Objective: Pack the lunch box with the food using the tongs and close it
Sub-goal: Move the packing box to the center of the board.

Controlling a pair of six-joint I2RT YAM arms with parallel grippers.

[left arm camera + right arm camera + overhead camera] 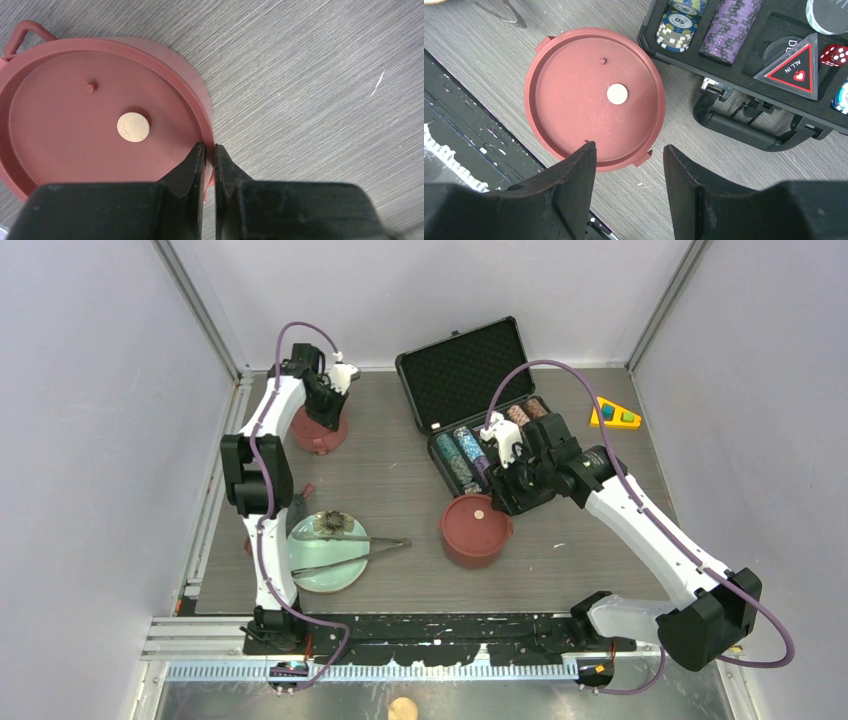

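Observation:
Two maroon-red parts of the lunch box show. One tier [320, 432] stands at the back left. My left gripper [209, 147] is shut on the rim of its flat red lid [95, 120], which carries a beige disc [133, 127]. A second lidded tier [476, 528] [594, 97] stands mid-table. My right gripper [629, 150] hangs open above its right edge, with nothing between the fingers. The silver tongs [345, 537] lie across the pale green plate [330, 578]. A dark piece of food [330, 523] sits at the plate's far edge.
An open black case [465, 365] with poker chip stacks [729, 25] stands right behind the middle tier, its handle [744, 127] close to my right fingers. A yellow triangular toy [614, 416] lies at the back right. Grey walls close in both sides.

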